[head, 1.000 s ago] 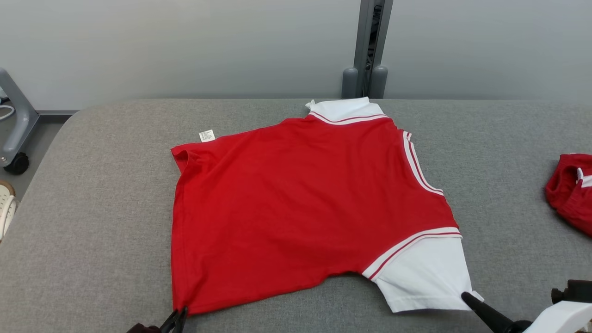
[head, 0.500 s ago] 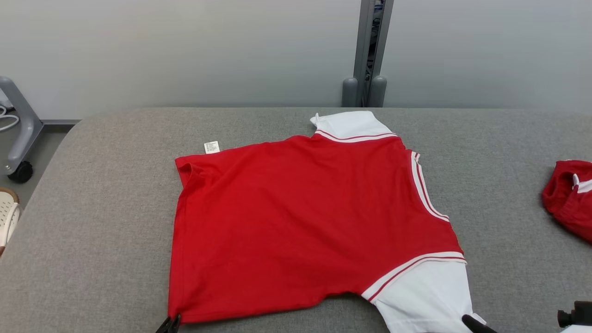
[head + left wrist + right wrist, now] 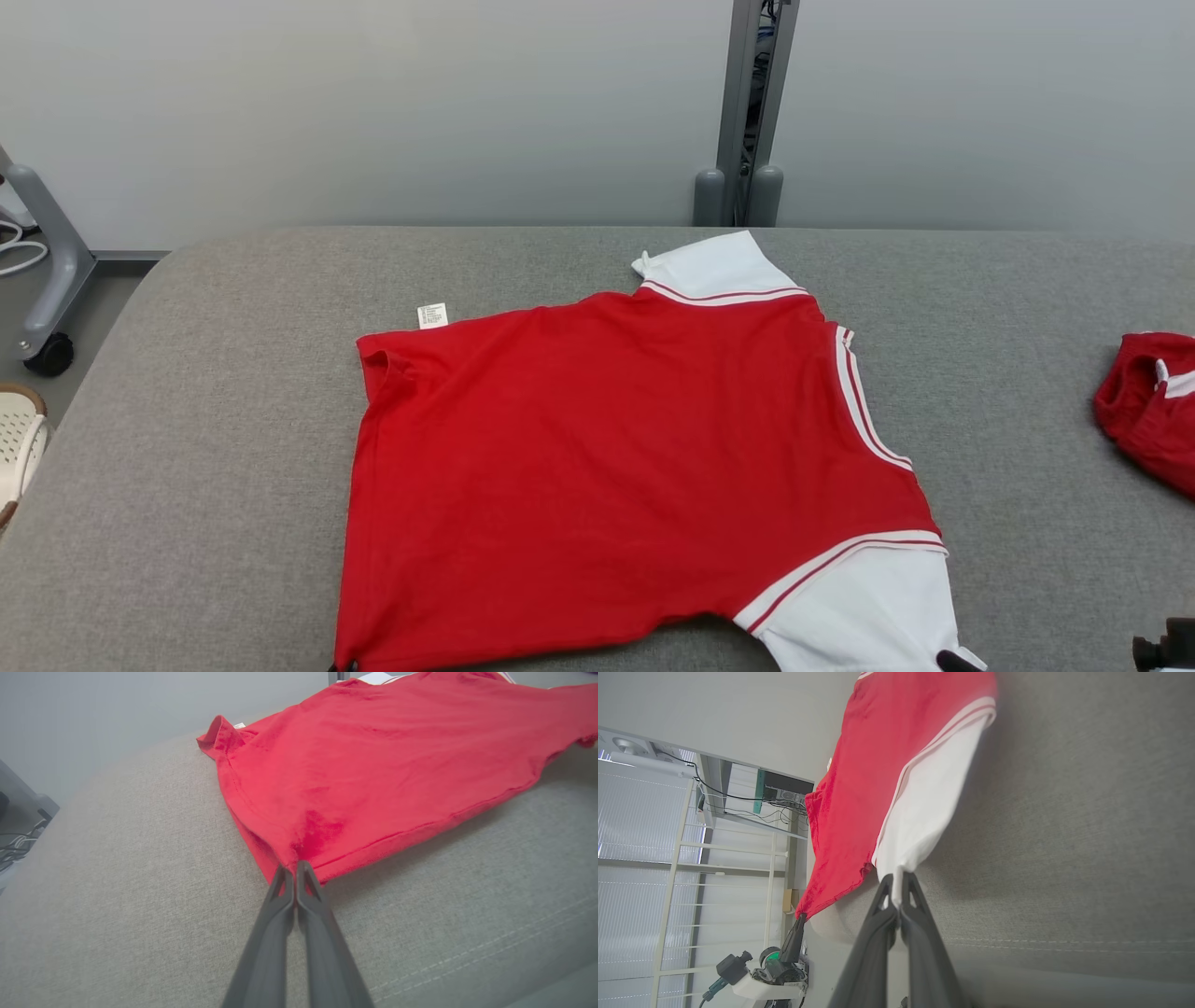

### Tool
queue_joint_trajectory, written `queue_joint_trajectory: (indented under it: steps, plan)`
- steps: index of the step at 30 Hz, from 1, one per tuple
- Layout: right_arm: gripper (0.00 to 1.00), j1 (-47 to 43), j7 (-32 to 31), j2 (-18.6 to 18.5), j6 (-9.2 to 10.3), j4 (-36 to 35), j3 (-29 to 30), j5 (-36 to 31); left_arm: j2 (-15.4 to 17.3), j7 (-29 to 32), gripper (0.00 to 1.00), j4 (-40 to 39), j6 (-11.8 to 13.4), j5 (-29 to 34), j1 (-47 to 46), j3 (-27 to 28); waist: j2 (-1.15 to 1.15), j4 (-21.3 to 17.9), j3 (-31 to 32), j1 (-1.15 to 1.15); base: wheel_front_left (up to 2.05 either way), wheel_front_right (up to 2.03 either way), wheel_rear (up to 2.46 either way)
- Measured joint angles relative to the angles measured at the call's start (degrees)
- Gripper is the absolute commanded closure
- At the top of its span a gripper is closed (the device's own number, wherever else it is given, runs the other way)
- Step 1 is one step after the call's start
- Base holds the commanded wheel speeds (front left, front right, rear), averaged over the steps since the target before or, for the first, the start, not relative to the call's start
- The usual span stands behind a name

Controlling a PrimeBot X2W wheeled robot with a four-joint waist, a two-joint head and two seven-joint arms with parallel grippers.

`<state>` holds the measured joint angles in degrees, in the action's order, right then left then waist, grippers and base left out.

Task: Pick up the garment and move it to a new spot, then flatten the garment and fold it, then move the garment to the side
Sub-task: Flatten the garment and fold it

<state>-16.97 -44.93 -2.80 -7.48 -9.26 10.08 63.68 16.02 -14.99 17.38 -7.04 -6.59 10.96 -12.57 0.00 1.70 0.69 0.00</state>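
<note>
The shirt (image 3: 607, 467) lies spread out, red side up, in the middle of the grey pad (image 3: 187, 467), and runs down to the head view's bottom edge. Its near sleeve (image 3: 864, 611), white with red stripes at the seam, sits at the shirt's 5 o'clock corner. The far sleeve (image 3: 714, 266) points to 12 o'clock, towards the post (image 3: 752, 112) behind the pad. A small white label (image 3: 431, 315) sticks out of the hem at 10 o'clock, just beside a hem corner that curls up.

The left gripper (image 3: 295, 872) has its fingers pressed together on the red hem corner, at the shirt's 7 o'clock in the head view. The cloth bunches and darkens just above the tips, and a shadow lies under the hem beside them. The right gripper (image 3: 896, 884) has its fingers closed on the end of the near sleeve, with white cloth pinched between the tips. There the sleeve rises off the pad and throws a shadow on it.

A second red cloth (image 3: 1153, 411) lies crumpled at 3 o'clock, well apart from the shirt, at the view's right edge. A caster (image 3: 47, 355) stands on the floor at 9 o'clock.
</note>
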Motion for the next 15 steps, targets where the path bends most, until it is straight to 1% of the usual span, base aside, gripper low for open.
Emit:
queue_joint_trajectory:
  steps: [7,15]
  plan:
    - [1.00,3.12,0.59,-0.01,0.00,-0.19,0.53,-0.70,0.88,0.00,1.00,-1.64,-0.15,-2.00,-0.30,-0.27,0.00,0.09,-0.64,0.00,0.00,0.00,0.00]
    - [1.00,12.88,1.42,-0.01,0.00,1.85,1.27,-4.01,1.27,0.03,1.00,-1.19,-0.22,-5.26,-7.23,-0.15,0.00,0.30,-3.93,0.00,0.00,0.00,0.00]
